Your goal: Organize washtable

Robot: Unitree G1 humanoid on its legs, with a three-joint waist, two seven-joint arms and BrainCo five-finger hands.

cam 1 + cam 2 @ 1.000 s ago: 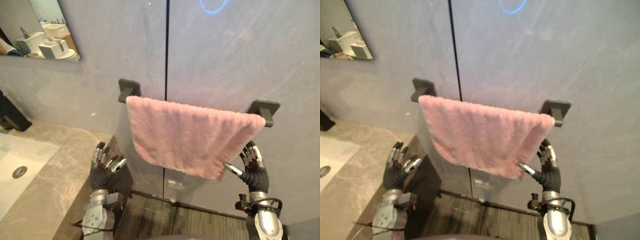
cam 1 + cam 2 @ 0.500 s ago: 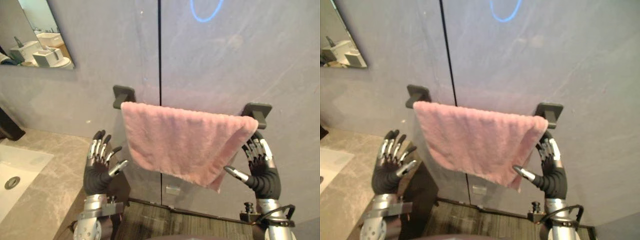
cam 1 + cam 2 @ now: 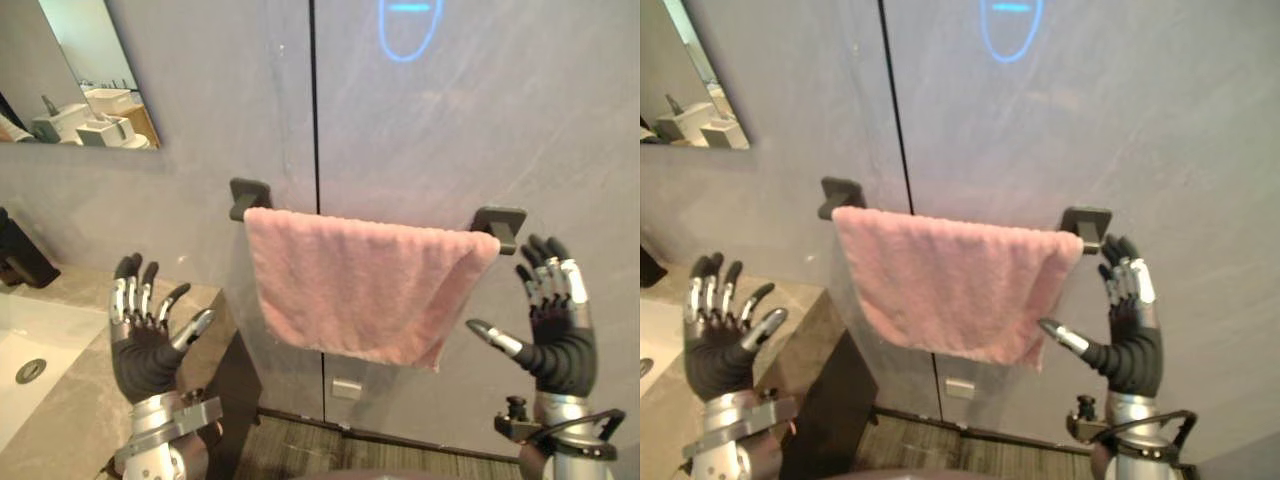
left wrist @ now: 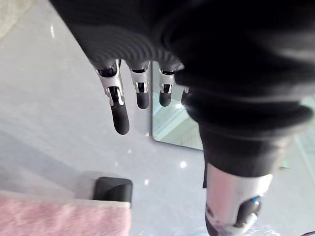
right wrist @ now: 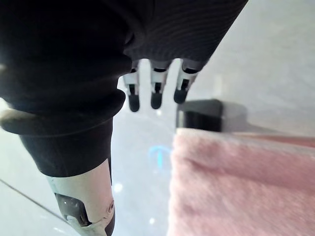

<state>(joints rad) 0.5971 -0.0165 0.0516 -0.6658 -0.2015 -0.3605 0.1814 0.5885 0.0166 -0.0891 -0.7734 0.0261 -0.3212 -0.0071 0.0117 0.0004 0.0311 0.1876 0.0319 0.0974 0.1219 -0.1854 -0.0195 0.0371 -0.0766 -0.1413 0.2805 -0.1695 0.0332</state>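
The pink towel hangs on the grey wall, spread out between two dark holders. It is in the space between the two hands and touches neither one. Its low corner hangs down on the side near the right hand.

The right hand is held up with its fingers straight and spread wide. It holds nothing. Its thumb sticks out toward the towel's low corner, near it but apart. The right holder is just above its fingertips, a little toward the towel.

The left hand is held up too, fingers straight and apart, with nothing in it. The towel is off to its inner side, well apart. The left holder is higher than its fingertips. A stone counter lies under this hand, with a white sink on the hand's outer side. A mirror is on the wall high above it.
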